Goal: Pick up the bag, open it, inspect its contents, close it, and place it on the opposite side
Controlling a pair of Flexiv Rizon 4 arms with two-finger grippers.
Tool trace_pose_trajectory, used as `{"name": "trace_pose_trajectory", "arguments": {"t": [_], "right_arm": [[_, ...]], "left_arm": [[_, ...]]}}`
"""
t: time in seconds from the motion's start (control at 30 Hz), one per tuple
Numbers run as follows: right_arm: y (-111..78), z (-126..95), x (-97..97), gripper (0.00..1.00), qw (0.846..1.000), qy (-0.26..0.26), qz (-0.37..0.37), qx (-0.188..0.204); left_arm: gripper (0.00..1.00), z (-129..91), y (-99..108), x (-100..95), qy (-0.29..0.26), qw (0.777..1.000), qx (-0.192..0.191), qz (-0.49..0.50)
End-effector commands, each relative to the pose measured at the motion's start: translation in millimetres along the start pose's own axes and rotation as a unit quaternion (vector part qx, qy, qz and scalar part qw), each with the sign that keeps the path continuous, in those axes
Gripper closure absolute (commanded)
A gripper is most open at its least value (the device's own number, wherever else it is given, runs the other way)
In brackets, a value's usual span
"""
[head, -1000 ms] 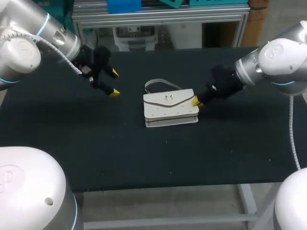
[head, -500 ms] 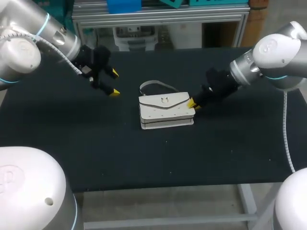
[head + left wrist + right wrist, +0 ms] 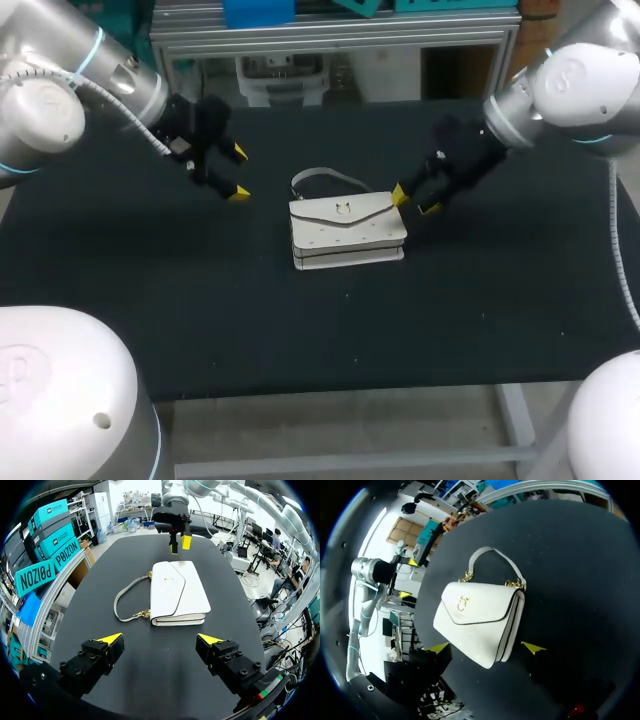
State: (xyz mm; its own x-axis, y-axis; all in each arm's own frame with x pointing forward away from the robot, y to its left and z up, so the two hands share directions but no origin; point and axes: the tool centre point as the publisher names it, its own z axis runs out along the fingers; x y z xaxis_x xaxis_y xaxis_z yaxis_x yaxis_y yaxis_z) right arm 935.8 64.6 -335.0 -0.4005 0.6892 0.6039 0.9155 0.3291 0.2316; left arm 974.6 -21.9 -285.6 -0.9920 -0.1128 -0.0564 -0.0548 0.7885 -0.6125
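While lying flat, flap shut, on table (image 3: 150, 300) middle, long axis left-right, logged bag (image 3: 347, 232) with right end just ahead of right gripper (image 3: 415, 201), fingers spread and empty; left gripper (image 3: 239, 173), likewise spread, well apart off left end; judged right nearer.

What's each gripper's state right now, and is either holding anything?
Left gripper: open, holding nothing, apart from the bag.
Right gripper: open, at the bag's end, holding nothing.
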Motion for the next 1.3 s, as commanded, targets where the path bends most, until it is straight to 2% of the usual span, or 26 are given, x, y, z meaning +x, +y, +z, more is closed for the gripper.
{"name": "trace_pose_trajectory", "arguments": {"t": [0.03,0.13,0.2,0.23,0.73,0.77,0.8,0.87,0.9,1.0,1.03,1.07,1.1,1.13,1.3], "right_arm": [[-19.0,-15.2,15.4,0.00,0.994,-0.076,-0.066,-0.044],[-26.4,-25.3,22.3,0.00,0.980,-0.119,-0.147,-0.056],[-30.6,-27.9,32.0,0.00,0.955,-0.173,-0.239,0.000],[-31.4,-27.8,32.9,0.00,0.941,-0.239,-0.238,0.031],[-31.4,-27.8,32.9,0.00,0.941,-0.239,-0.238,0.031],[-26.6,-25.7,35.4,0.00,0.926,-0.268,-0.264,0.043],[-24.3,-24.9,37.5,0.00,0.918,-0.264,-0.295,0.033],[-20.3,-22.2,40.5,0.00,0.888,-0.300,-0.346,0.036],[-19.9,-21.5,40.2,0.00,0.885,-0.298,-0.356,0.026],[-24.1,-19.0,41.9,0.00,0.857,-0.327,-0.399,0.020],[-26.5,-18.7,42.1,0.00,0.843,-0.329,-0.426,0.016],[-29.4,-18.1,42.6,0.00,0.822,-0.348,-0.451,0.023],[-33.4,-17.6,42.8,0.00,0.795,-0.371,-0.479,0.026],[-43.5,-20.7,43.6,0.00,0.768,-0.400,-0.498,0.044],[-43.5,-20.7,43.6,0.00,0.768,-0.400,-0.498,0.044]], "left_arm": [[0.00,1.1,0.5,-0.1,-0.001,1.000,0.002,0.000],[0.00,1.1,0.5,-0.1,-0.001,1.000,0.002,0.000],[0.00,1.1,0.5,-0.1,-0.001,1.000,0.002,0.000],[0.00,1.1,0.5,-0.1,-0.001,1.000,0.002,0.000],[0.00,1.1,0.5,-0.1,-0.001,1.000,0.002,0.000],[0.00,1.1,0.5,-0.1,-0.001,1.000,0.002,0.000],[0.00,1.1,0.5,-0.1,-0.001,1.000,0.002,0.000],[0.00,1.1,0.5,-0.1,-0.001,1.000,0.002,0.000],[0.00,1.1,0.5,-0.1,-0.001,1.000,0.002,0.000],[0.00,1.1,0.5,-0.1,-0.001,1.000,0.002,0.000],[0.00,1.1,0.5,-0.1,-0.001,1.000,0.002,0.000],[0.00,1.1,0.5,-0.1,-0.001,1.000,0.002,0.000],[0.00,1.1,0.5,-0.1,-0.001,1.000,0.002,0.000],[0.00,1.1,0.5,-0.1,-0.001,1.000,0.002,0.000],[0.00,1.1,0.5,-0.1,-0.001,1.000,0.002,0.000]]}}
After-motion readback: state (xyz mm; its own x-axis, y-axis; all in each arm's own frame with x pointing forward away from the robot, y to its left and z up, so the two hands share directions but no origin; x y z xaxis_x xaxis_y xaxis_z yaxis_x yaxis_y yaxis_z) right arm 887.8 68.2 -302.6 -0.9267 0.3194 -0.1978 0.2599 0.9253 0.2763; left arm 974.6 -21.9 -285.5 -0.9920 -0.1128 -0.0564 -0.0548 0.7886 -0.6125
